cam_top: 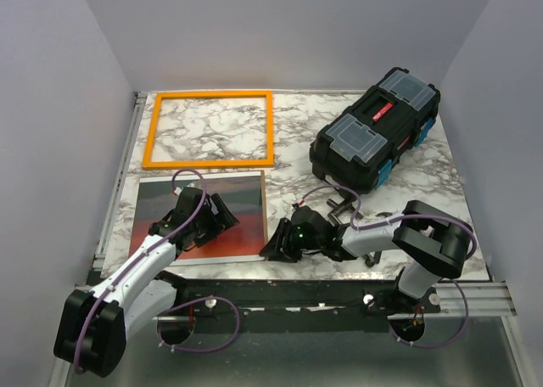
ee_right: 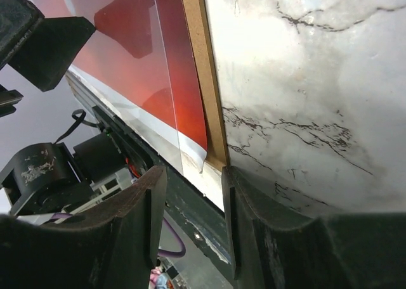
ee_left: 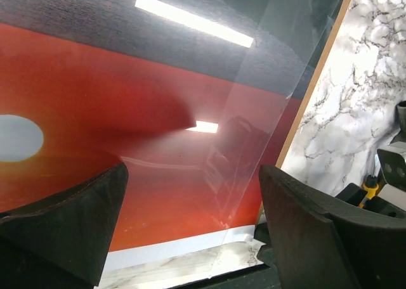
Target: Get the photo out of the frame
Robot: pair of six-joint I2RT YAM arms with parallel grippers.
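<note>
The orange frame (cam_top: 151,132) lies flat and empty at the far left of the marble table. The photo (cam_top: 246,238), a red sunset on a brown-edged board, lies apart from it near the front edge. A clear sheet (ee_left: 266,111) rests on the photo (ee_left: 95,111), skewed across its right part. My left gripper (cam_top: 222,217) hovers open over the picture, nothing between its fingers (ee_left: 193,175). My right gripper (cam_top: 273,244) sits at the photo's near right corner. Its jaws (ee_right: 193,175) stand apart on either side of the board edge (ee_right: 200,80) without clamping it.
A black toolbox (cam_top: 375,139) with clear lid compartments lies at the back right. Bare marble tabletop (cam_top: 297,141) lies between it and the frame. The table's near rail (ee_right: 190,206) runs just below the photo's front edge.
</note>
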